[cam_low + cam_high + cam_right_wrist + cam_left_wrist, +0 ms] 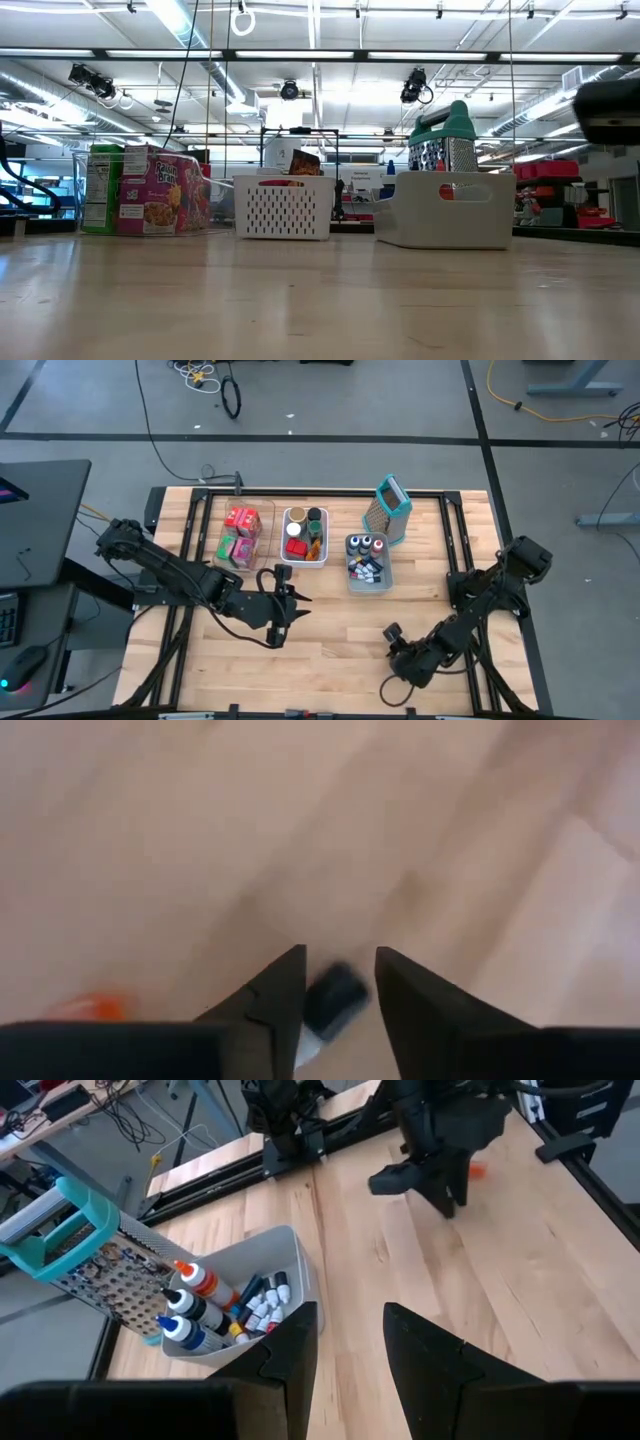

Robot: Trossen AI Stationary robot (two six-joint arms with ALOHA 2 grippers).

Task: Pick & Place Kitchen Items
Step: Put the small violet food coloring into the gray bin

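My right gripper is over the near right part of the table, closing around a small white bottle with a dark cap. It also shows in the left wrist view, pointing down above the wood. My left gripper hovers open and empty near the table's middle, just left of and nearer than the grey bin. That bin holds several small bottles. The clear bin holds red, green and pink packets. The white bin holds small jars. My right gripper has the small bottle between its two fingers but does not pinch it yet, one finger on each side of the dark-capped end. The fingers come from above, pointing down. I cannot tell whether the bottle is clear of the table.
A small orange thing lies on the wood beside my right gripper; it also shows in the right wrist view. The metal grater with a teal top stands behind the grey bin. The three bins line the far half; the near half is bare wood.
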